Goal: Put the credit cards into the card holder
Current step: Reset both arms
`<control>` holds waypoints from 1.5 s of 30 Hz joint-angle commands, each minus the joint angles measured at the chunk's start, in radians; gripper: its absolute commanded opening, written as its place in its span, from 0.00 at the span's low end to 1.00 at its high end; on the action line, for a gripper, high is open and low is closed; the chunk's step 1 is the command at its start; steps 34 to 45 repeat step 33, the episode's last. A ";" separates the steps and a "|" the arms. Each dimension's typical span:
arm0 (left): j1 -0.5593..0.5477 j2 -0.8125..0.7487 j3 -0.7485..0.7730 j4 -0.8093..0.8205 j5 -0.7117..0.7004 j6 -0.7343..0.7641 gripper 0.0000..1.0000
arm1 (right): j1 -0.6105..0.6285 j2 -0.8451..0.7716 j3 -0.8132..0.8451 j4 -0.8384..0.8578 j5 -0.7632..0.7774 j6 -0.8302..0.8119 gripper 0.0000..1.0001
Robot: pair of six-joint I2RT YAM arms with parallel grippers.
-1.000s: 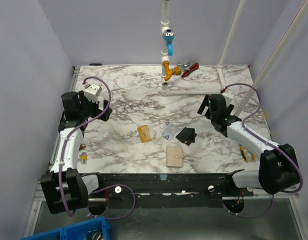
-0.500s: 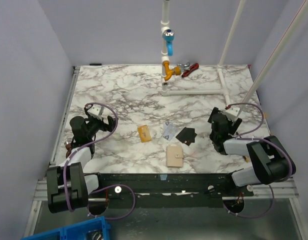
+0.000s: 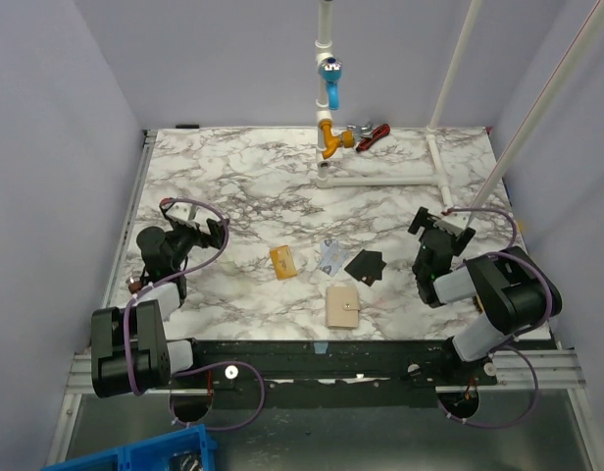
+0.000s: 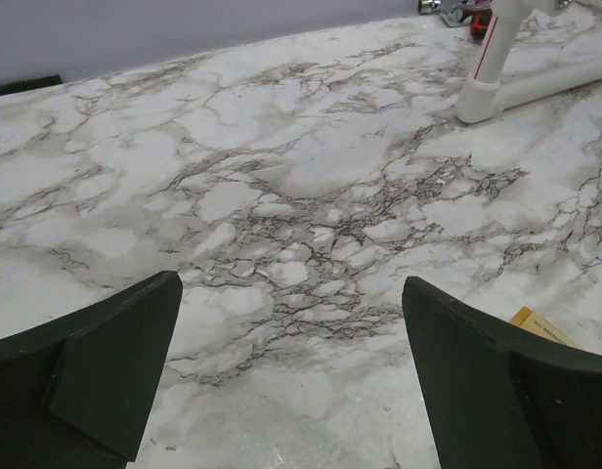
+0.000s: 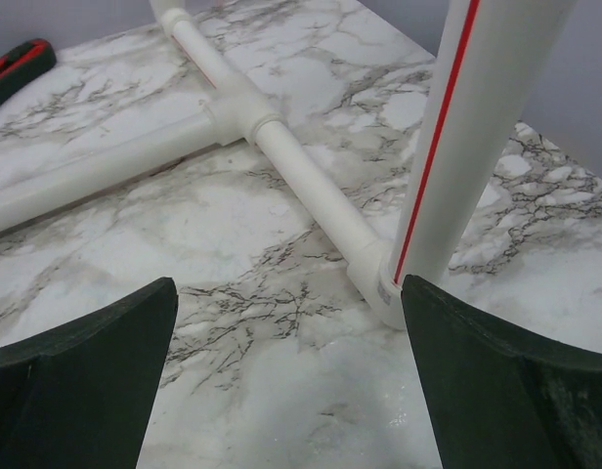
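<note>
The marble table [image 3: 243,177] fills the room's middle, with a white pipe frame [image 3: 380,177] at twelve o'clock and red-handled pliers [image 3: 373,132] just beyond it. Both arms are folded low near their bases: the left arm at nine o'clock, its left tool [image 3: 206,235] standing wide with only bare marble between the fingers, and the right arm at three o'clock, its right tool [image 3: 441,228] equally wide and holding nothing, looking toward the pipe frame. Neither is near the task's things, which sit in a loose cluster around the table's centre. The tan card holder [image 3: 342,306] lies flat at about six o'clock, apparently shut. Up from it, toward one o'clock, is an overlapping set of black cards, with a pale bluish card [image 3: 331,257] just beside that on its nine o'clock side, and a yellow card [image 3: 283,261] further toward nine, a corner of it showing in the left wrist view. So more than three cards lie outside the holder; whether any are already inside, I cannot tell. To my eye the arms are parked, which would suit either a pause or a reach about to begin. With cards out, my guess is one tool must come down on a card's thin edge while the other steadies or opens the holder.
</note>
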 commanded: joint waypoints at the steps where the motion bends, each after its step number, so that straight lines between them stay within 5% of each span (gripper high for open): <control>1: -0.006 -0.007 -0.007 0.075 -0.055 -0.023 0.99 | -0.008 -0.008 -0.075 0.222 -0.141 -0.077 1.00; 5: -0.015 -0.028 -0.077 0.175 -0.111 -0.025 0.99 | -0.015 -0.008 -0.059 0.175 -0.218 -0.078 1.00; 9: -0.164 0.043 -0.124 0.320 -0.376 0.060 0.98 | -0.115 -0.019 0.000 0.008 -0.404 -0.001 1.00; 10: -0.165 0.009 -0.108 0.217 -0.382 0.071 0.98 | -0.144 -0.018 -0.010 0.012 -0.455 0.015 1.00; 12: -0.157 0.032 -0.103 0.263 -0.361 0.061 0.98 | -0.160 0.042 -0.060 0.185 -0.480 -0.002 1.00; 14: -0.149 0.015 -0.095 0.211 -0.351 0.058 0.99 | -0.163 0.021 -0.036 0.089 -0.478 0.023 1.00; 45: -0.141 0.024 -0.093 0.226 -0.366 0.041 0.98 | -0.163 0.029 -0.062 0.163 -0.481 0.006 1.00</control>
